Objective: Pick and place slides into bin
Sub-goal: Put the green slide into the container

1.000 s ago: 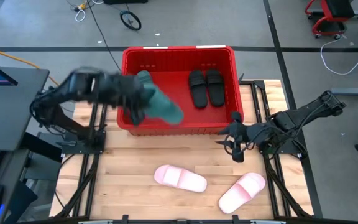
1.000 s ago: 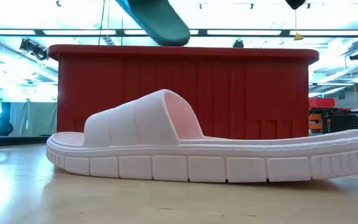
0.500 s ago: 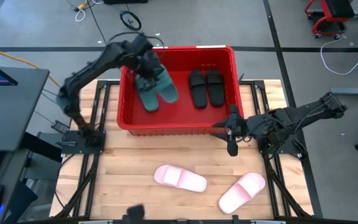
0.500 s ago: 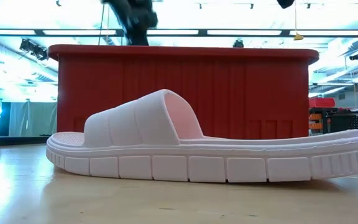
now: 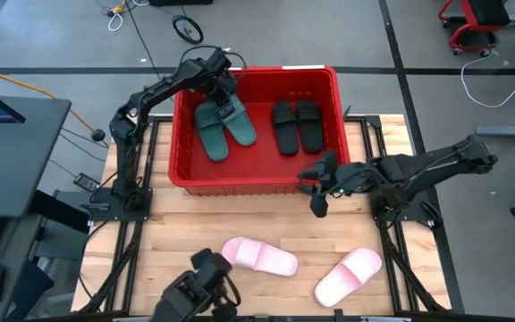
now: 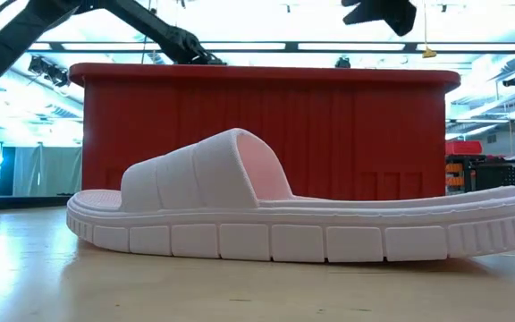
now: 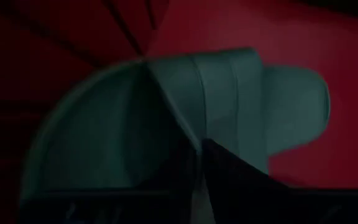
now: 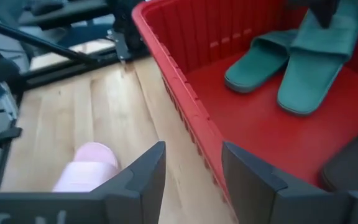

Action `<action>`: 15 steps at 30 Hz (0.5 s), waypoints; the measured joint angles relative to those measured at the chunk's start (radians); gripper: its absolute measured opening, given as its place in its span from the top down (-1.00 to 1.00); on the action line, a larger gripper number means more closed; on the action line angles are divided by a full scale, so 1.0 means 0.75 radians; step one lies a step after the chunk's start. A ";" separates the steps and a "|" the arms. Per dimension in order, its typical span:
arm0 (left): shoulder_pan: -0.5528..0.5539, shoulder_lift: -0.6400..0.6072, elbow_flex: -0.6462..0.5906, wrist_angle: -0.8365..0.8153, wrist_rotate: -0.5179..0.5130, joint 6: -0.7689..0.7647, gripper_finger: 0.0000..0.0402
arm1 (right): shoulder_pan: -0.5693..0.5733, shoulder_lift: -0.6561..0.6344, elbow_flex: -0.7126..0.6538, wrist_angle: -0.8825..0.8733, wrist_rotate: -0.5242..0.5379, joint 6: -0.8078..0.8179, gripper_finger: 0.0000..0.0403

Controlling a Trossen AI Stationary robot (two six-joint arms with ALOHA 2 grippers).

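The red bin stands at the table's far middle. On its floor lie two dark green slides at the left and two black slides at the right. My left gripper is down inside the bin at the far end of the right-hand green slide, which fills its wrist view. My right gripper is open and empty, hovering just in front of the bin's near wall. Two pale pink slides lie sole down on the table's near part.
A dark object shows at the table's near edge, left of the pink slides. Bare wooden table lies between the bin and the pink slides. In the low view one pink slide lies in front of the bin's wall.
My left gripper has carried a green slide from above the bin's near left wall toward the far edge and down into the bin; the slide now lies on the floor beside the other green one. My right gripper has moved toward the table's left along the bin's near wall.
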 joint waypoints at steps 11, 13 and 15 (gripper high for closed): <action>-0.036 -0.001 0.001 0.028 -0.017 0.062 0.33 | 0.000 0.136 0.000 -0.001 -0.002 -0.001 0.20; -0.070 -0.001 0.002 0.015 -0.024 0.062 0.20 | 0.000 0.141 0.000 0.000 -0.002 -0.002 0.20; -0.106 -0.001 0.003 -0.021 -0.026 0.096 0.08 | 0.000 0.137 0.000 0.000 -0.002 -0.001 0.20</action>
